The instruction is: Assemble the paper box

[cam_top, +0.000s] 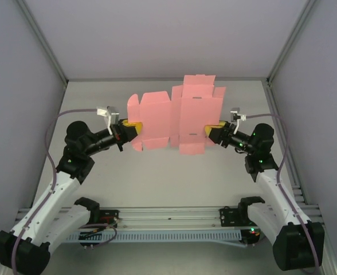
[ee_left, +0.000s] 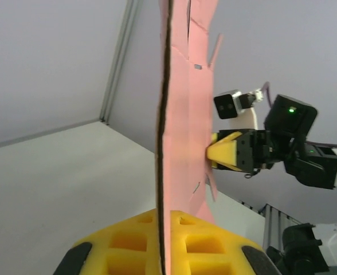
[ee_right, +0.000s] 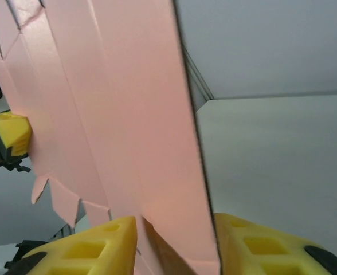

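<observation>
**Step in hand: holding up the flat sheet.**

The paper box point(cam_top: 177, 114) is a flat pink die-cut sheet. No panel is folded and no tab is engaged. It is held in the air above the middle of the table point(cam_top: 157, 183), nearer the far edge than the near edge, and appears clear of the surface.

- The left gripper point(cam_top: 132, 127) is closed on the left margin of the sheet.
- The right gripper point(cam_top: 213, 130) is closing on a lower panel at the right side.
- In the left wrist view the card runs edge-on between the yellow fingers point(ee_right: 105, 243), pinched at a narrow opening.

**Progress.** Judged from the flat sheet, assembly has hardly begun.

**Next move.** A first fold along a scored line is probably required.

1. One gripper should act as the anchor while the other bends a panel about its crease.
2. Alternatively, the sheet can be lowered onto the table for support.

**Caution.** If the grippers draw together off the crease line, thin card is likely to buckle.
</observation>
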You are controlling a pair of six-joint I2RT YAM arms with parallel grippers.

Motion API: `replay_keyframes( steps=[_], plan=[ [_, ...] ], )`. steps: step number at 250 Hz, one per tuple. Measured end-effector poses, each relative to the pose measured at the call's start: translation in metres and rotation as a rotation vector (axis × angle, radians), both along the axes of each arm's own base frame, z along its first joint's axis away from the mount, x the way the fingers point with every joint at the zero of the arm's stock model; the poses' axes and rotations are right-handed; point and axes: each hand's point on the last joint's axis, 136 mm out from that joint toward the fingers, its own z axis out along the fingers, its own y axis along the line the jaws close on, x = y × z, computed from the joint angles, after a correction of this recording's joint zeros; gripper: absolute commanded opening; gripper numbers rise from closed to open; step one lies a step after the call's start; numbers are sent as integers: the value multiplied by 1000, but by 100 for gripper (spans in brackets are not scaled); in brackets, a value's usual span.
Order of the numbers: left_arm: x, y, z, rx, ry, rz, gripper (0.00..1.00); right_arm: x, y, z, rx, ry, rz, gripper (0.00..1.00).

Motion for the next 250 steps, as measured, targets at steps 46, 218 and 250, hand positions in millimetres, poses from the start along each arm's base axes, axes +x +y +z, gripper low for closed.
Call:
replay_keyframes(
  steps=[46, 218, 250],
  plan=[
    [8, 4, -5, 8, 23, 53, 0, -3, 0, 5, -25, -18, 1, 29],
    [33, 21, -36, 60, 143, 236, 100, 5, -4, -19, -135, 69, -42, 0],
    [52, 46, -68, 133, 263, 427, 100, 10, 4, -43, -193, 135, -26, 0]
  ],
)
